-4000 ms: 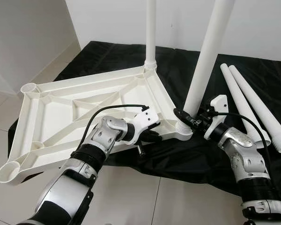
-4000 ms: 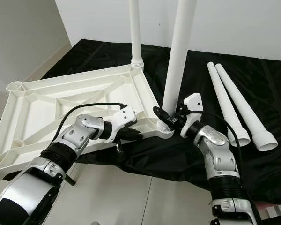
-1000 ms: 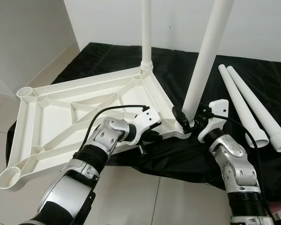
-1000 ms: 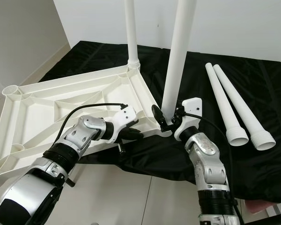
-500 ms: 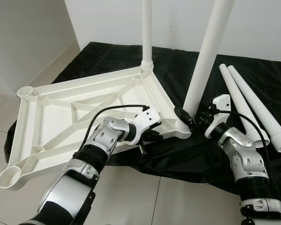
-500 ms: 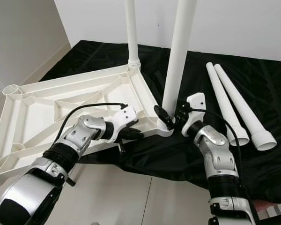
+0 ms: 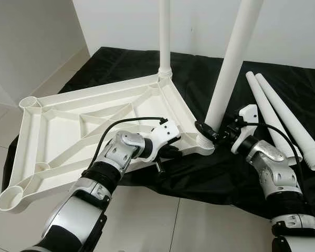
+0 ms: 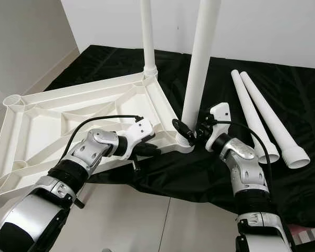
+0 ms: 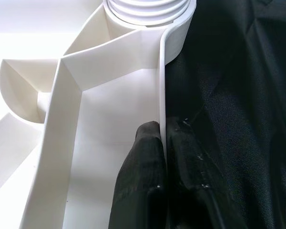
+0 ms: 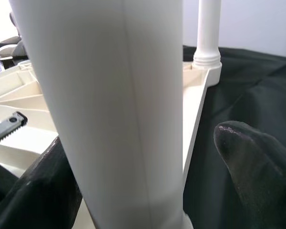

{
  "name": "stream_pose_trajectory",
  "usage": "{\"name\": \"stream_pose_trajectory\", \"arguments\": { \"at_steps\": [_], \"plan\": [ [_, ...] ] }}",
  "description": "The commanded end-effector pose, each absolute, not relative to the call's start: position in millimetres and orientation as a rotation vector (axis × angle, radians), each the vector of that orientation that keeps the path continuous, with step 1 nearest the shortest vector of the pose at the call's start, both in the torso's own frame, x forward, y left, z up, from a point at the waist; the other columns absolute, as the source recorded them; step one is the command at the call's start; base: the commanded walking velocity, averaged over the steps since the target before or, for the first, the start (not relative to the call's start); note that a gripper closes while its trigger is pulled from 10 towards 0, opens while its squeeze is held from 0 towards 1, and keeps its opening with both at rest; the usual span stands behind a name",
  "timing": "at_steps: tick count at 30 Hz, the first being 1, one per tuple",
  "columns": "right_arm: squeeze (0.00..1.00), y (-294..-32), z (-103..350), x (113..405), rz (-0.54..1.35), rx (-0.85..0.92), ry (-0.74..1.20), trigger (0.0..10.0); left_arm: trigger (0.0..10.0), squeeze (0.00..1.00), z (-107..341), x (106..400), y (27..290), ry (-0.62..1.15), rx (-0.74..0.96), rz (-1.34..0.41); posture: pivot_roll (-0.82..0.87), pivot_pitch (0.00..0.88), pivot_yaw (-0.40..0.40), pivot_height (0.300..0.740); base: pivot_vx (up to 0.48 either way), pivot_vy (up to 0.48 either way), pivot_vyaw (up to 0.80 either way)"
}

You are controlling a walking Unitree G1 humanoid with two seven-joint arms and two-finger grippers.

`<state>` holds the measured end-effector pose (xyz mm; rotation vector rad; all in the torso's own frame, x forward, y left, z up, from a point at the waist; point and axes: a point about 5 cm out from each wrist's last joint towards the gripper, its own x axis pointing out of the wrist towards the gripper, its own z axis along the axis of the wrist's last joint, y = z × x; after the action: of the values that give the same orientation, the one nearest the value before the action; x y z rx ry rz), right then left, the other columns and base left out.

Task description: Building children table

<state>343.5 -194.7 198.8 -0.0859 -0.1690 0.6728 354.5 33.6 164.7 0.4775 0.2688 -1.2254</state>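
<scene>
The white tabletop (image 7: 68, 128) lies upside down on a black cloth. Two white legs stand upright in its corner sockets: a far leg (image 7: 165, 37) and a near leg (image 7: 228, 68). My left gripper (image 7: 170, 152) is shut on the tabletop's front rim (image 9: 163, 95), one finger (image 9: 143, 157) inside it and one outside. My right gripper (image 7: 212, 135) sits at the base of the near leg (image 10: 114, 95). Its fingers straddle the leg, and one fingertip (image 10: 257, 162) stands clear of it. Two loose legs (image 7: 283, 118) lie on the cloth to the right.
The black cloth (image 7: 210, 173) ends at a tiled floor (image 7: 163, 215) just in front of me. White walls close the back and left. Two open sockets (image 7: 29, 101) (image 7: 9, 198) mark the tabletop's left corners. A striped object (image 8: 304, 233) lies at the bottom right.
My right wrist has rolled back around the base of the near leg and the forearm has swung out to the right. The left gripper has kept its hold on the rim.
</scene>
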Motion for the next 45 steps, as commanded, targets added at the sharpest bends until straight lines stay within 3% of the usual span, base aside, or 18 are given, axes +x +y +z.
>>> {"name": "stream_pose_trajectory", "arguments": {
  "at_steps": [1,45],
  "plan": [
    [0.00,-192.7,197.8,343.9,0.693,-0.086,-0.168,10.0,10.0,0.00,150.4,354.7,41.8,0.343,0.483,-1.187,-0.15,0.100,0.098,0.740,0.000,0.000,0.00],
    [0.00,-192.5,196.2,349.7,0.759,-0.130,-0.169,10.0,10.0,0.00,151.3,353.6,40.9,0.341,0.482,-1.195,-0.15,0.104,0.099,0.740,0.000,0.000,0.00]
  ]
}}
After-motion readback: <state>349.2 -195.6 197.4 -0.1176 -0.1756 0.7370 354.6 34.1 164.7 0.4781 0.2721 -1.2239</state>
